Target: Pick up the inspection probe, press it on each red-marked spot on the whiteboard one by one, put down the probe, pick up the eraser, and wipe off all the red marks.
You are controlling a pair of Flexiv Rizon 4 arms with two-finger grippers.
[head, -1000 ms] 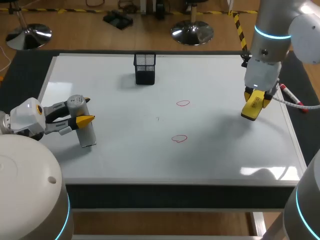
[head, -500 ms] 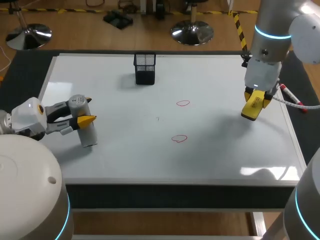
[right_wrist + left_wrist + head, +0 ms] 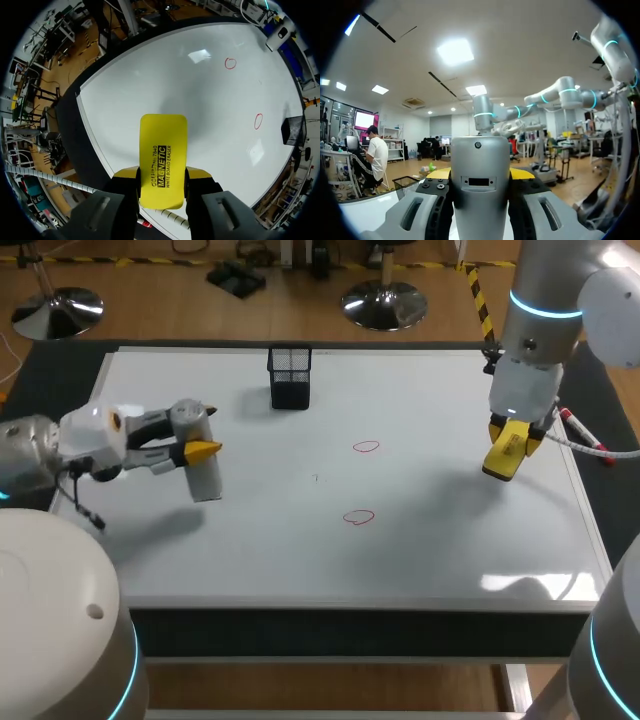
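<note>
The inspection probe (image 3: 198,462), a grey cylinder, hangs upright over the left part of the whiteboard (image 3: 260,550), with my left gripper (image 3: 200,434) shut on it. In the left wrist view the probe (image 3: 480,190) fills the gap between the yellow fingertips (image 3: 521,173). Two red marks, a far one (image 3: 366,447) and a near one (image 3: 358,517), lie mid-board, right of the probe. Above the board's right side my right gripper (image 3: 515,436) is shut on the yellow eraser (image 3: 503,456). The right wrist view shows the eraser (image 3: 162,160) pointing down at the board, both red marks (image 3: 230,63) (image 3: 258,121) ahead of it.
A black mesh basket (image 3: 290,377) stands at the board's far middle. A red marker pen (image 3: 585,435) lies off the board's right edge, beside my right arm. Bare whiteboard lies between the two grippers.
My left gripper has carried the probe to the right and a little farther onto the board, towards the red marks. The right arm and the eraser have kept still.
</note>
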